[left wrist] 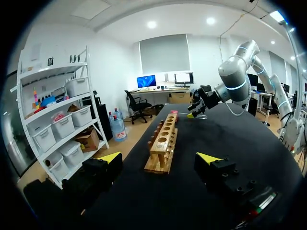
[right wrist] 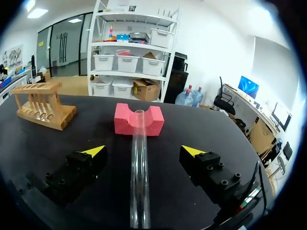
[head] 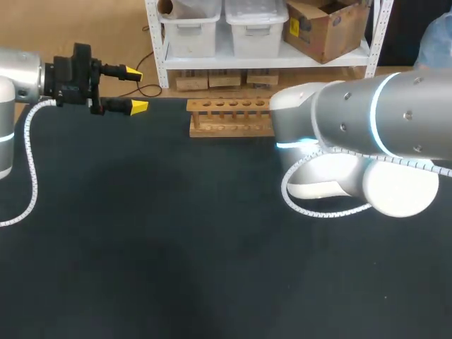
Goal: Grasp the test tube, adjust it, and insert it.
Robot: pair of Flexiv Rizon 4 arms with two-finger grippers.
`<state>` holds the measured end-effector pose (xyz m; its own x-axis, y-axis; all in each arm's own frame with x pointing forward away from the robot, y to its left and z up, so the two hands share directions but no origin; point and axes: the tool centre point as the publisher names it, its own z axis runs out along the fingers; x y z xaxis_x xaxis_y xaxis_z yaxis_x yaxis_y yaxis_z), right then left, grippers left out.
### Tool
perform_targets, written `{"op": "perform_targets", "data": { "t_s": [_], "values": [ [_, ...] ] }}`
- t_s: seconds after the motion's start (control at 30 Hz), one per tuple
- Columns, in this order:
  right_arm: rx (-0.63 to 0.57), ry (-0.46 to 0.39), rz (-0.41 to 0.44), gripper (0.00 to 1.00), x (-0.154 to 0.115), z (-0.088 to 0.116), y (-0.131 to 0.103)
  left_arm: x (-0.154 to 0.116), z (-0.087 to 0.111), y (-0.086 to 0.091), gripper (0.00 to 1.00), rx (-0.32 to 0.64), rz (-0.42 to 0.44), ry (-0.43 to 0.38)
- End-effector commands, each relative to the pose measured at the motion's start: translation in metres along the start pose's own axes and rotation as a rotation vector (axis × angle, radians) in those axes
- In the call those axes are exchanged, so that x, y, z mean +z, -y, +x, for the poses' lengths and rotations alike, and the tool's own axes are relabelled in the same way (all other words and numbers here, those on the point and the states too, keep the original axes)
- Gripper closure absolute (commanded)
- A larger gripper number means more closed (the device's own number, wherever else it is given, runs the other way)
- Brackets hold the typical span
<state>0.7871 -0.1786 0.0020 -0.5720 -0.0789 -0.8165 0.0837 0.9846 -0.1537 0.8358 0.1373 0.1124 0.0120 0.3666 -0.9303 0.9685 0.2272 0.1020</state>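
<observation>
Sitting at the very start: nothing grasped, nothing inserted. Seeing the test tube (right wrist: 139, 182) flat on the black table (head: 176, 247), far end propped in the notch of a pink foam block (right wrist: 139, 120). Reading the right gripper (right wrist: 143, 151) as released: straddles the tube, fingers spread wide, yellow tips clear of the glass on both sides, no contact. Cannot find tube or block in the head view; presumably hidden under the right arm (head: 381, 134). Reading the left gripper (head: 136, 90) as released too: at 10 o'clock on the table, holding nothing, pointing toward the wooden rack (head: 230, 116) at 12 o'clock. No tube seen in any rack hole. From the right wrist, placing the rack at roughly 10 o'clock from the tube, well apart. Left to do, by judgement: close on the tube, lift, turn it upright (probably needs a regrip or handover), carry to rack, drop into a hole. All three task steps open.
</observation>
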Motion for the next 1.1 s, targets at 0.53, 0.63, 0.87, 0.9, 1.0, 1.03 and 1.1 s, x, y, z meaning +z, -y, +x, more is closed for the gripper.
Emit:
{"op": "perform_targets", "data": {
  "t_s": [0.53, 0.63, 0.87, 0.9, 1.0, 1.03, 1.1],
  "values": [
    [-0.054, -0.094, -0.081, 0.1, 0.001, 0.009, 0.004, 0.0, 0.001, 0.001, 0.0, 0.002, -0.001, 0.002],
    [-0.053, -0.1, -0.094, 0.2, 0.002, 0.01, 0.004, 0.0, 0.001, 0.001, 0.0, 0.002, -0.001, 0.002],
    [-0.024, -0.126, -0.165, 0.32, 0.003, 0.012, 0.002, 0.0, 0.001, 0.001, 0.0, 0.002, -0.001, 0.002],
    [-0.026, -0.127, -0.166, 0.32, 0.003, 0.012, 0.001, 0.0, 0.001, 0.001, 0.0, 0.002, -0.001, 0.002],
    [-0.011, -0.141, -0.18, 0.25, 0.005, 0.014, -0.001, 0.0, 0.001, 0.001, 0.0, 0.002, -0.001, 0.002],
    [-0.002, -0.145, -0.186, 0.24, 0.005, 0.014, -0.001, 0.0, 0.001, 0.001, 0.0, 0.002, -0.001, 0.002],
    [0.009, -0.149, -0.194, 0.24, 0.006, 0.014, -0.001, 0.0, 0.001, 0.001, 0.0, 0.002, -0.001, 0.002]
  ]
}}
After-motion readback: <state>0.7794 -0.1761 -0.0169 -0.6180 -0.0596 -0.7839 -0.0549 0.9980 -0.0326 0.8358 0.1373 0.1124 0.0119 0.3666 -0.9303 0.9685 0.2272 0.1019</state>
